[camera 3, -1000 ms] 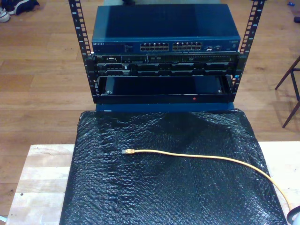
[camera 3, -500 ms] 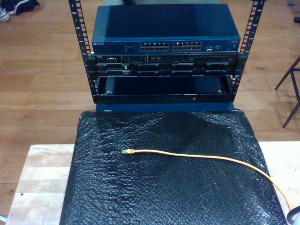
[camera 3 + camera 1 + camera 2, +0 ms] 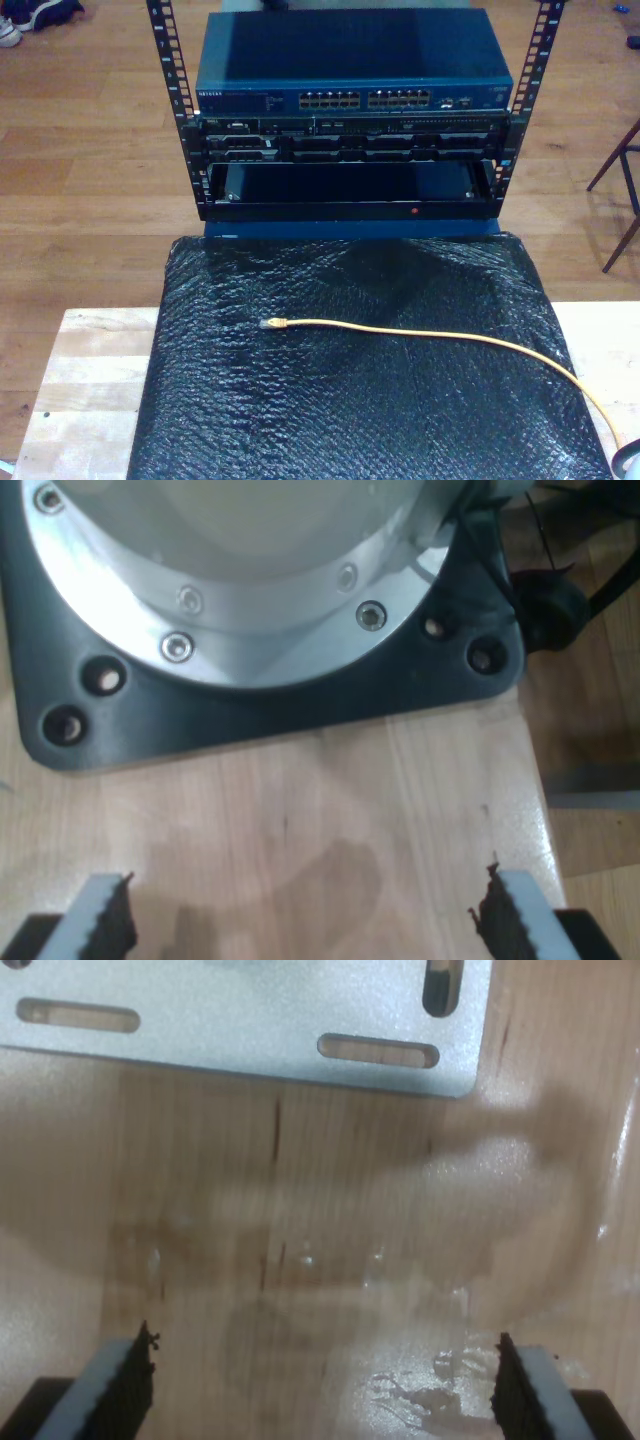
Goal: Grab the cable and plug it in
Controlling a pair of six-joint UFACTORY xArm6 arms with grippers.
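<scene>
The cable (image 3: pixel 440 338) lies loose on the black bubble-textured sheet (image 3: pixel 300 420), a thin yellow-orange line with its small clear plug (image 3: pixel 268 324) pointing toward the exterior view's left, resting about mid-sheet. From the plug it runs nearly straight across toward the exterior view's right, then curves down and leaves the sheet near that view's lower right corner. Nothing touches it. The sheet covers most of a pale wooden table (image 3: pixel 90 370), whose bare boards show on both sides. Beyond the table stands a black equipment rack (image 3: pixel 170 70) on the wooden floor (image 3: pixel 80 150); on top sits a blue network switch (image 3: pixel 350 60) with two banks of ports (image 3: pixel 365 99) facing the table, darker panels below it, then an open bay with a tiny red light (image 3: pixel 415 211) on its lower rail. Over in the first wrist view, my first gripper (image 3: pixel 300 920) hangs above bare pale wood, its two fingers (image 3: pixel 105 920) spread wide, nothing between them; just ahead sits a black base plate (image 3: pixel 300 695) carrying a bolted silver flange (image 3: pixel 250 580). In the second wrist view, my second gripper (image 3: pixel 325 1390) is likewise splayed wide and empty over glossy wood, facing a silver slotted metal plate (image 3: pixel 250 1020) lying flat on the wood.
</scene>
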